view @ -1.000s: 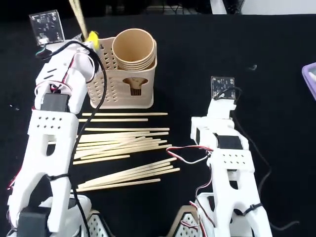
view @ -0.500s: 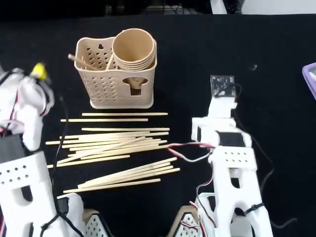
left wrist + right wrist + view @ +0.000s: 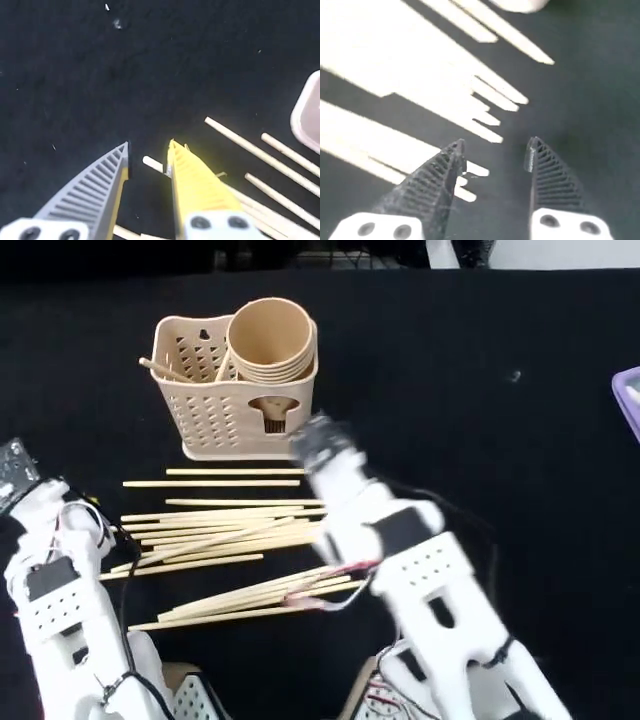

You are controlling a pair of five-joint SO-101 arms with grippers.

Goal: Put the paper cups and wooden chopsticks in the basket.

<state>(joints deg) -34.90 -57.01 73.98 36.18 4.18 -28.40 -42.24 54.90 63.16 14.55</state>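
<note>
Wooden chopsticks [image 3: 230, 530] lie mostly loose at centre-left of the high view, below the basket [image 3: 215, 425]. The basket holds the stacked paper cups [image 3: 270, 335] and now at least one delivered chopstick [image 3: 165, 368]. The left gripper [image 3: 148, 145] has pulled back from the basket to the pile's left ends, jaws apart and empty. The right gripper [image 3: 497, 142], parked a second ago, has swung over the pile's right ends with jaws apart, so it probably makes the next pick.

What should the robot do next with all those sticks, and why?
Probably lower the right gripper and close it on one chopstick end. It hangs open right over the loose chopsticks, which lie on the table, while the paper cups already sit in the basket.
</note>
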